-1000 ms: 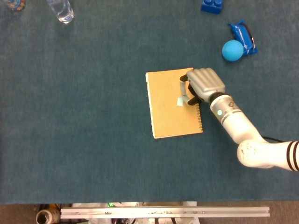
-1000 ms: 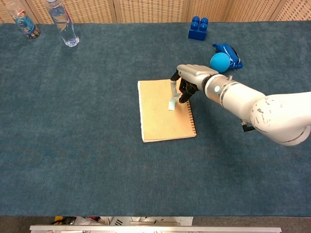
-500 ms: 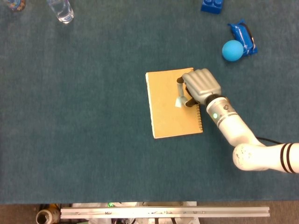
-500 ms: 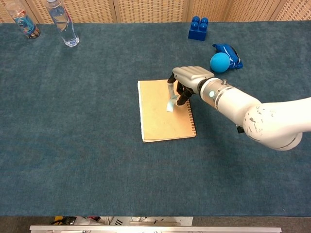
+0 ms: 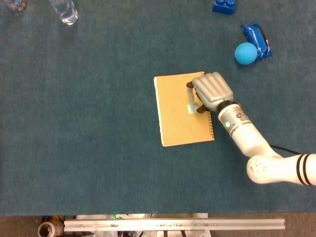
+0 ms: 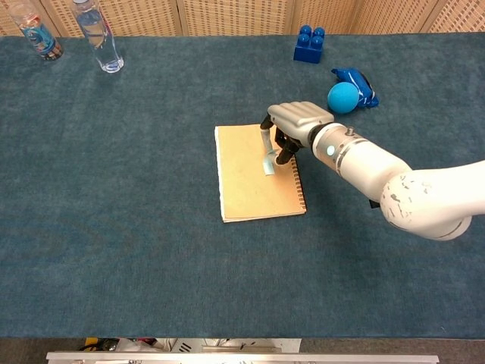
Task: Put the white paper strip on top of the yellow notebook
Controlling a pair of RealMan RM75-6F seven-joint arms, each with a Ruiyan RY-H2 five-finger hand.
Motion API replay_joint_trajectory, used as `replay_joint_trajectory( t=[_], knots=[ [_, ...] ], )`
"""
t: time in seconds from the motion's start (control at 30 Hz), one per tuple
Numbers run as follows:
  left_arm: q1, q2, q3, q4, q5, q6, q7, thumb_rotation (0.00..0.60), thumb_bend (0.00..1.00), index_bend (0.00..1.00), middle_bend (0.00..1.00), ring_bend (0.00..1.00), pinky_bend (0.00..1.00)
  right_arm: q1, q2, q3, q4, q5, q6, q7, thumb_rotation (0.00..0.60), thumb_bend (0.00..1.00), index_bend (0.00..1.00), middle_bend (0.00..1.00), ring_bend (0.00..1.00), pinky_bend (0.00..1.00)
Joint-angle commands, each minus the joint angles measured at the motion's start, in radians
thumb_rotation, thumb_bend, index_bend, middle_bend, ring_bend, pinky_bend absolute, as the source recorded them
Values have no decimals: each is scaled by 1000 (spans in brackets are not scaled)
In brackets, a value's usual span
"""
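Observation:
The yellow notebook point(image 5: 180, 111) point(image 6: 250, 178) lies flat in the middle of the blue cloth, spiral edge to the right. My right hand point(image 5: 212, 91) point(image 6: 297, 121) hovers over its upper right part, knuckles up, fingers curled down. It pinches the white paper strip point(image 5: 191, 105) point(image 6: 267, 158), which hangs down from the fingers with its lower end at the notebook's cover. Whether the strip's end touches the cover is unclear. My left hand shows in neither view.
A blue ball point(image 5: 245, 53) point(image 6: 342, 97) and a blue pouch point(image 5: 259, 37) point(image 6: 360, 82) lie at the back right, a blue block point(image 5: 224, 6) point(image 6: 307, 44) behind them. Two bottles point(image 6: 98, 38) point(image 6: 36, 30) stand at the back left.
The right hand shifted slightly left over the notebook and settled; the strip's lower end now hangs closer to the cover. The notebook has not moved.

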Motion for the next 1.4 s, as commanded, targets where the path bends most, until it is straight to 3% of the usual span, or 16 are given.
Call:
replay_joint_trajectory(
  t=[0.03, 0.6, 1.03, 1.1, 1.27, 1.4],
  knots=[
    [0, 0, 0, 0, 0, 0, 0, 600, 262, 175, 312, 285, 230, -4, 0, 1, -1, -6, -3, 5, 600, 264, 593, 940, 1000, 1000],
    [3, 3, 0, -6, 4, 6, 4, 600, 261, 173, 312, 284, 230, -29, 6, 11, -13, -75, 5, 32, 600, 133, 423, 939, 1000, 1000],
    [4, 6, 1, -7, 5, 7, 2, 600, 261, 167, 312, 285, 230, -60, 52, 8, -74, -130, -6, 69, 600, 143, 389, 938, 1000, 1000],
    [4, 5, 1, -6, 5, 8, 0, 600, 262, 167, 312, 285, 230, -60, 76, -2, -96, -120, -20, 59, 600, 198, 389, 941, 1000, 1000],
    [3, 3, 1, -3, 6, 5, -1, 600, 261, 167, 312, 285, 230, -58, 138, -23, -161, -87, -64, 54, 597, 574, 389, 959, 1000, 1000],
    [0, 2, 2, -6, 13, 6, 2, 600, 261, 167, 312, 284, 230, -53, 159, -38, -185, -73, -79, 50, 587, 695, 389, 963, 1000, 1000]
  ],
)
